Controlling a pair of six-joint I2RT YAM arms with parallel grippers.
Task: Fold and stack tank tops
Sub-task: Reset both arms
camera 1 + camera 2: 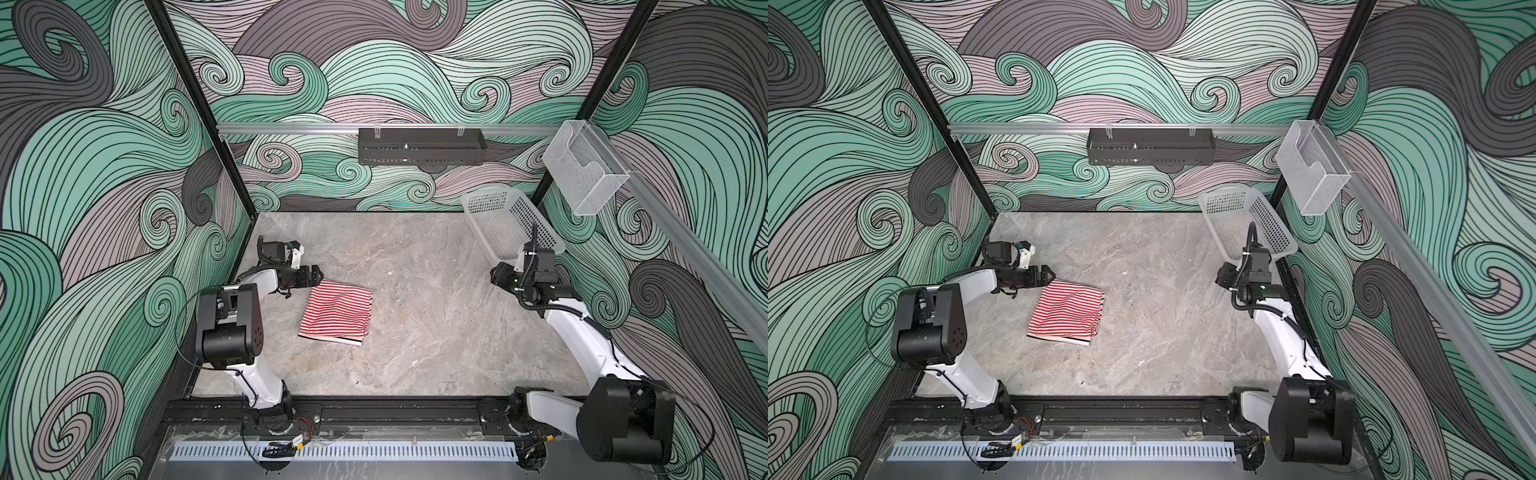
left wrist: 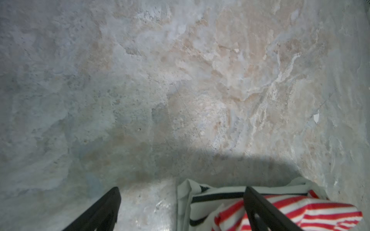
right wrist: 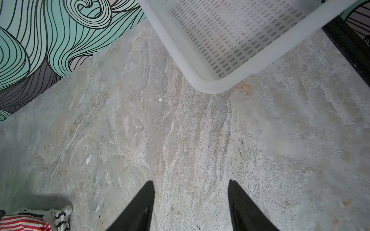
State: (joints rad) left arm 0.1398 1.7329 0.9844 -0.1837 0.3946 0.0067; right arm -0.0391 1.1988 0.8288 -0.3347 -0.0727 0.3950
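The red-and-white tank top (image 1: 336, 311) (image 1: 1067, 311) lies folded on the table's left half. It rests on the folded black-and-white tank top (image 1: 351, 341) (image 1: 1080, 340), which shows only as a sliver at the near edge. My left gripper (image 1: 318, 274) (image 1: 1048, 274) hovers at the stack's far left corner. In the left wrist view this gripper (image 2: 181, 190) is open, one finger over the red stripes (image 2: 300, 210), with the black-and-white corner (image 2: 210, 200) under it. My right gripper (image 1: 498, 274) (image 1: 1223, 274) (image 3: 190, 182) stands open over bare table.
A white perforated basket (image 1: 511, 224) (image 1: 1246, 220) (image 3: 210, 86) leans at the back right corner, just beyond my right gripper. A black tray (image 1: 419, 145) and a clear bin (image 1: 582, 166) hang on the walls. Patterned walls enclose three sides.
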